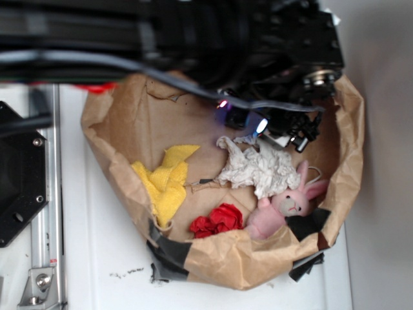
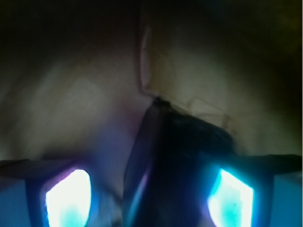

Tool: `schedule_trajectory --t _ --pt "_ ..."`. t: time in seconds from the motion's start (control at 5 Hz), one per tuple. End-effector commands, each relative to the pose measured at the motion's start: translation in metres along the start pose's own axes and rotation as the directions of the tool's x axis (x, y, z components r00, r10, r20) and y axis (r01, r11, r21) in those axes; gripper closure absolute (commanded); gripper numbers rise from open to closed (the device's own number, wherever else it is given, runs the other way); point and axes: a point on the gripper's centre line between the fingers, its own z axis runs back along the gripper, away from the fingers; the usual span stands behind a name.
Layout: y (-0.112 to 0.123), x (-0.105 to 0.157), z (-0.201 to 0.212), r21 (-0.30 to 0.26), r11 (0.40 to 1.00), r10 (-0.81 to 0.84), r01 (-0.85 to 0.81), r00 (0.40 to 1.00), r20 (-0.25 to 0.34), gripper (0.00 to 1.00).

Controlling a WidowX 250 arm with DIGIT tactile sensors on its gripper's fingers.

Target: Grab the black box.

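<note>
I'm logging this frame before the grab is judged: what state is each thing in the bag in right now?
black box: standing between the lit pads, whether clamped cannot be told
gripper: down inside the bag, grip unclear
paper bag: open, rim rolled down, taped
white paper: crumpled
yellow cloth: bunched
red paper: crumpled
pink bunny: lying against the bag wall
</note>
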Motion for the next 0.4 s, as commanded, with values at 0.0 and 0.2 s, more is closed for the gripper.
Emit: schedule_trajectory --t 0.0,0.2 --pt "0.013 0.005 0.018 0.0 1.0 -0.011 0.011 0.998 0.063 1.0" --pt "0.018 -0.004 0.047 0.037 0.989 -0.145 0.142 0.98 0.133 1.0"
